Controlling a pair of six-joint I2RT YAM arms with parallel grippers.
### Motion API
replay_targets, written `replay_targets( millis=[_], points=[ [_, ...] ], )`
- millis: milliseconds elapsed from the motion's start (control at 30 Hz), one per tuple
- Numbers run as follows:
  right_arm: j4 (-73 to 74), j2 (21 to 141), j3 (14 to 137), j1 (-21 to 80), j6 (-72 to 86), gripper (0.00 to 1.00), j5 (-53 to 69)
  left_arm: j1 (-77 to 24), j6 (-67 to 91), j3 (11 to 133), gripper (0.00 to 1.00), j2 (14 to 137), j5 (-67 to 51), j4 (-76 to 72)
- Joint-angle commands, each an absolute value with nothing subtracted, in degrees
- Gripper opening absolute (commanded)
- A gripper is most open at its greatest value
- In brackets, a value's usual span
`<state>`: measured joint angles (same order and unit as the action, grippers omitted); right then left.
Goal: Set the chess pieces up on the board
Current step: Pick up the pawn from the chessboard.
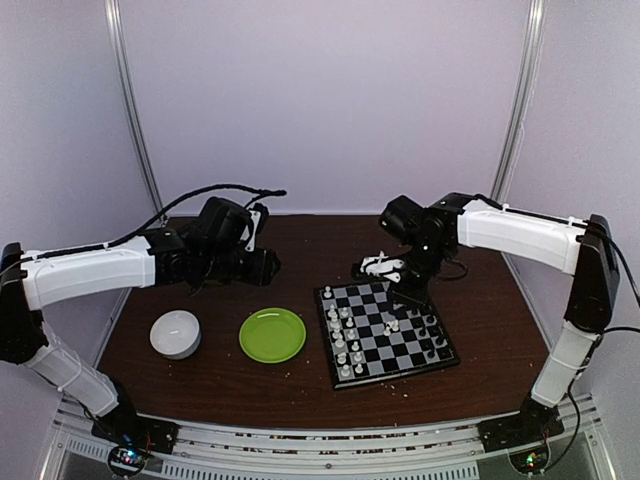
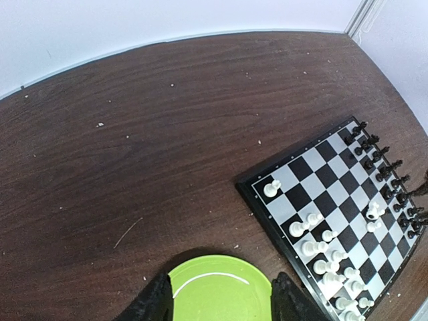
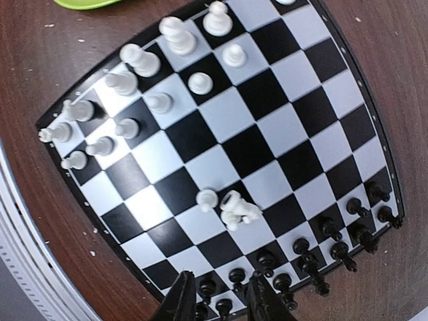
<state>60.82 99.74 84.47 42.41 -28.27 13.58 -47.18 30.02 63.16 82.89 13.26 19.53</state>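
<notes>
The board was set right of centre, just beside the green plate. White chess pieces were grouped along its left side and black chess pieces along its right, and one toppled white piece lay near mid-board. Farther back, the left gripper was held over the table, spread wide with nothing gripped, and the right gripper was held low over the black rows, fingers narrowly apart; whether a piece was clamped could not be determined.

The table shows dark grained wood with a dull sheen, the board and plastic-looking chess pieces gleam smooth, and the green plate is glossy.
</notes>
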Motion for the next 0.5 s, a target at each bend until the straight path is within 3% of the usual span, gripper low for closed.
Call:
replay_targets(
  millis=[0,467],
  points=[
    [59.1,101.7,83.8,38.6,-27.6,0.28,12.0,-46.8,29.2,65.0,0.51,84.1,12.2,18.3],
    [57.3,109.1,84.4,37.6,-26.7,0.28,12.6,-46.8,29.1,64.9,0.51,84.7,12.0,18.2]
  ],
)
